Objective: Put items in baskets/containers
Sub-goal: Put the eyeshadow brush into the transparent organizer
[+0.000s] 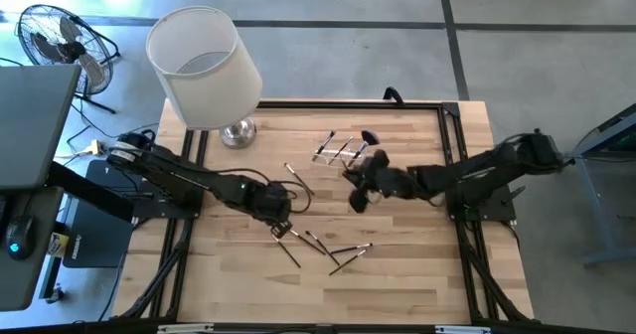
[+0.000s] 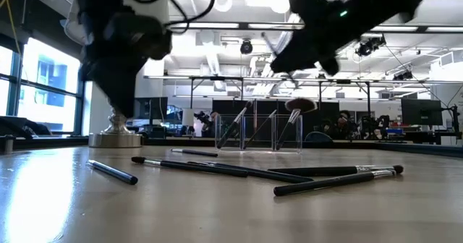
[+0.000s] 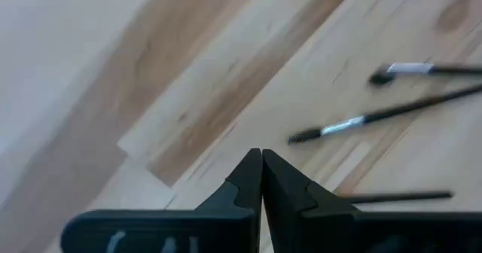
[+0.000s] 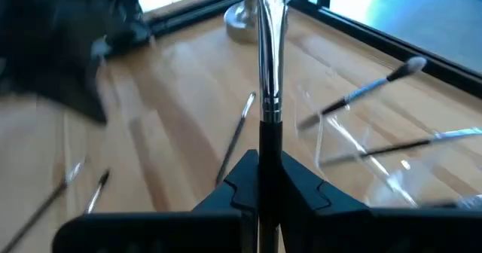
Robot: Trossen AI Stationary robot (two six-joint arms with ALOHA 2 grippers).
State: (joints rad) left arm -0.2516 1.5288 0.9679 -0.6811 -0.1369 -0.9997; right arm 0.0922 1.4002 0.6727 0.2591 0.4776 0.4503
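Wood table (image 1: 397, 274), brushes (image 1: 333, 250) scattered; left pincer (image 3: 261, 170) closed empty, right pincer (image 4: 269, 170) gripping brush (image 4: 269, 72); office beyond

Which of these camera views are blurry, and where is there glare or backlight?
Left wrist view: the brushes on the wood look soft. Right wrist view: a dark smear of blur at one side, and the clear holder shows only by its glints. Low view: bright ceiling lights leave both arms as dark silhouettes. High view: evenly lit.

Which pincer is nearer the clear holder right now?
The right pincer, shut on a brush, hangs just in front of the clear holder. The left pincer is farther off, shut and empty, by the loose brushes.
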